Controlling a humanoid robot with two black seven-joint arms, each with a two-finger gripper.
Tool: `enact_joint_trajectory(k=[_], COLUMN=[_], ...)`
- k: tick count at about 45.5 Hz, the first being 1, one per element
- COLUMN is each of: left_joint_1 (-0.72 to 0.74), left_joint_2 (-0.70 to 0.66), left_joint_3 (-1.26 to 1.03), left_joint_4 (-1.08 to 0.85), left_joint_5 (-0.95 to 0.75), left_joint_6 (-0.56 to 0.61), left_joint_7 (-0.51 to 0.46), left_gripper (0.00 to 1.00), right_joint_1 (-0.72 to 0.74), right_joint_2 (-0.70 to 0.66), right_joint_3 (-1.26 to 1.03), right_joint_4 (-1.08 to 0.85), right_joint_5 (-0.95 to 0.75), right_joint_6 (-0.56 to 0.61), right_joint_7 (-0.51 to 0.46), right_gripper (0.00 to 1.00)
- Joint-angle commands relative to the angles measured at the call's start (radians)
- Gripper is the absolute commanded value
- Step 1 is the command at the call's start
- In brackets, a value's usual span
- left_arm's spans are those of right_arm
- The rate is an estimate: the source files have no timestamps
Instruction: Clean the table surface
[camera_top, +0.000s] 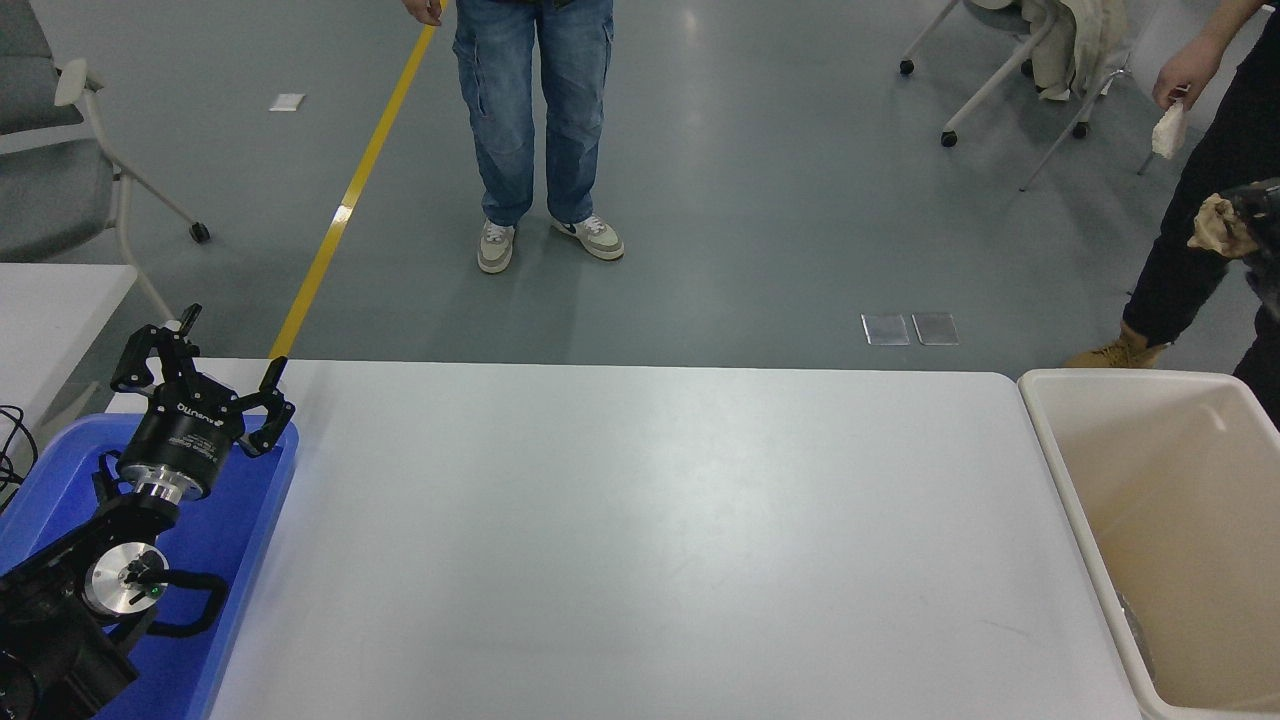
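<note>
The table surface (640, 540) is a wide white top with nothing lying on it. My right gripper (1243, 207) shows only partly at the right edge, high above the floor beyond the table's far right corner. It is shut on a crumpled tan paper wad (1213, 226). My left gripper (200, 368) is parked at the lower left, open and empty, over the blue tray (250, 560).
A beige bin (1060, 480) stands against the table's right end. One person in jeans (530, 110) stands beyond the far edge. Another at the right holds a white scrap (1166, 130) in a hand (1185, 75). A smaller white table (50, 310) and chairs stand at the left.
</note>
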Motion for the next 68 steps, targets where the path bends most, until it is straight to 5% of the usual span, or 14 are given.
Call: enact_joint_trajectory(k=[1,19,53,68], left_joint_1=[0.000,0.000,0.000,0.000], left_joint_2=[0.000,0.000,0.000,0.000], left_joint_3=[0.000,0.000,0.000,0.000], left_joint_4=[0.000,0.000,0.000,0.000], left_joint_5=[0.000,0.000,0.000,0.000], left_joint_6=[0.000,0.000,0.000,0.000], left_joint_7=[0.000,0.000,0.000,0.000], left_gripper=[1.00,1.00,1.00,1.00], right_joint_1=[-0.054,-0.127,-0.362,-0.391], right_joint_2=[0.015,0.014,0.086,0.118], right_joint_3=[0.168,0.218,0.324,0.238], right_joint_4=[-0.069,-0.066,-0.069,-0.076], right_joint_5=[0.019,0.220,0.205,0.194], right_joint_6=[-0.005,-0.013,-0.023,-0.091], right_joint_7=[-0.037,-0.037,-0.027,-0.108], right_gripper=[0.00,0.00,0.00,0.00])
